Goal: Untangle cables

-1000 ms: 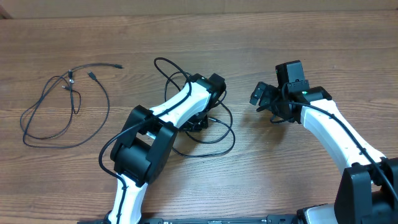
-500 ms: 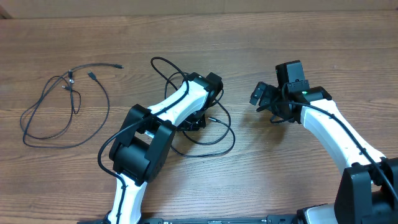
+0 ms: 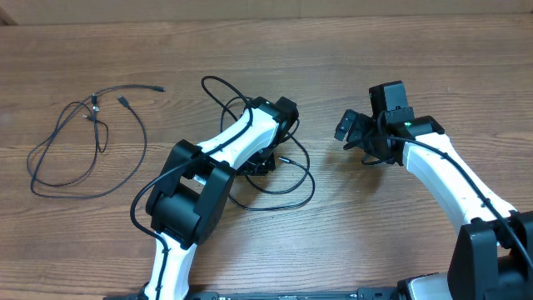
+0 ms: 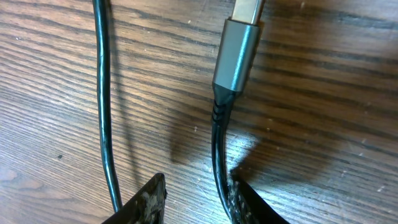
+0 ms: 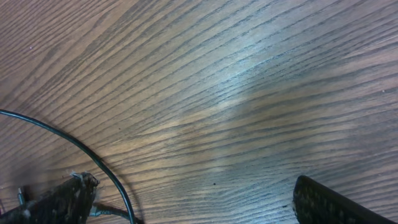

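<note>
Shifting slightly leftward since a second ago, the white left arm is bending low over the tangle of thin black cables (image 3: 311,185) mid-table. The left gripper (image 4: 196,194) is standing parted around a grey-plugged black cord (image 4: 219,143), not clamping it. The right gripper (image 5: 193,196) is hovering wide open and empty nearby. Another thin black cable (image 3: 98,133) is lying well apart at the far left.

The left arm (image 3: 237,137) is reaching from the near edge of the table (image 3: 375,50) toward the table's middle, its white forearm slanting toward the far edge. Its wrist is bending down, so the left gripper (image 4: 198,200) is pointing at the tabletop, jaws standing partly apart and fingertips (image 4: 146,200) close to the table. The right arm (image 3: 450,179) is reaching in from the table's near right corner. The right gripper (image 5: 193,204) is hovering low over the table, jaws spread wide.
</note>
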